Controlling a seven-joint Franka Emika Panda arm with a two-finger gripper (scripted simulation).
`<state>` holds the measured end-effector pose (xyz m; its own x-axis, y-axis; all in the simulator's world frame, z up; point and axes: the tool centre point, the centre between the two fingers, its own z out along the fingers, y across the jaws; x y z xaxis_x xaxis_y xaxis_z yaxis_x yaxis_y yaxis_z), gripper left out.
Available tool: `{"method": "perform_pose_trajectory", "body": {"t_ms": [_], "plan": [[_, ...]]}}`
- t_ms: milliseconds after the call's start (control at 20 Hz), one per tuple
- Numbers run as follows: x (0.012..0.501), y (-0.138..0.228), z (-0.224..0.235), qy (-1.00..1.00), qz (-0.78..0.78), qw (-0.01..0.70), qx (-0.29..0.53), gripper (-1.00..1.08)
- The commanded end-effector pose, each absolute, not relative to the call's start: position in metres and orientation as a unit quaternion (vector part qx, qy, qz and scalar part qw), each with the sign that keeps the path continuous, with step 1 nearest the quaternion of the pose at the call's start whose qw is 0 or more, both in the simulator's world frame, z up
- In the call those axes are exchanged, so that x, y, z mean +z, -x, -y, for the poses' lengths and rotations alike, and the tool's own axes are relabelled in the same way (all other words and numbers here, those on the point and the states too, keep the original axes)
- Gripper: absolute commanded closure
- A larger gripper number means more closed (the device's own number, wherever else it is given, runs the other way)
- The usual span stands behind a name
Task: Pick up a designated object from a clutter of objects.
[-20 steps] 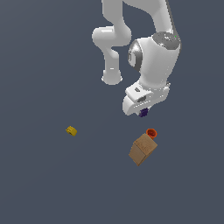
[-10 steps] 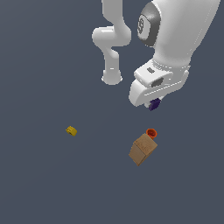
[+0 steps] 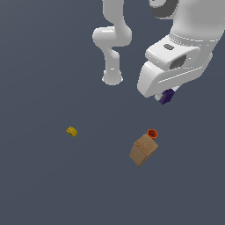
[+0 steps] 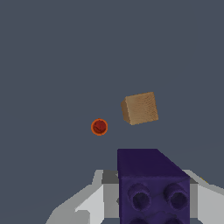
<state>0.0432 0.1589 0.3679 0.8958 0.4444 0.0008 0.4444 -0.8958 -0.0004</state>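
Note:
My gripper [image 3: 165,97] is shut on the dark purple block [image 3: 167,96], held high above the grey floor. In the wrist view the purple block [image 4: 151,183] fills the space between my white fingers [image 4: 94,199], its studs showing. Below, the tan box [image 3: 143,150] and the orange-red cup [image 3: 152,133] sit close together without touching; they also show in the wrist view as the tan box [image 4: 140,108] and the cup [image 4: 99,127]. The small yellow chunk [image 3: 71,131] lies far off toward the exterior view's left.
The arm's white base [image 3: 112,78] stands at the back. The arm's large white links [image 3: 180,57] fill the exterior view's upper right.
My gripper has risen with the purple block in it and moved toward the exterior view's right. The box, cup and yellow chunk have not moved.

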Motion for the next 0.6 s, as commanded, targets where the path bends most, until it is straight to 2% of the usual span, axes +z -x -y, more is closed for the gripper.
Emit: {"method": "perform_pose_trajectory", "body": {"t_ms": [0,550], "plan": [[0.378,-0.048,-0.16,0.974,0.228,0.0,0.0,1.08],[0.395,-0.056,-0.163,0.974,0.228,0.0,0.0,1.08]]}}
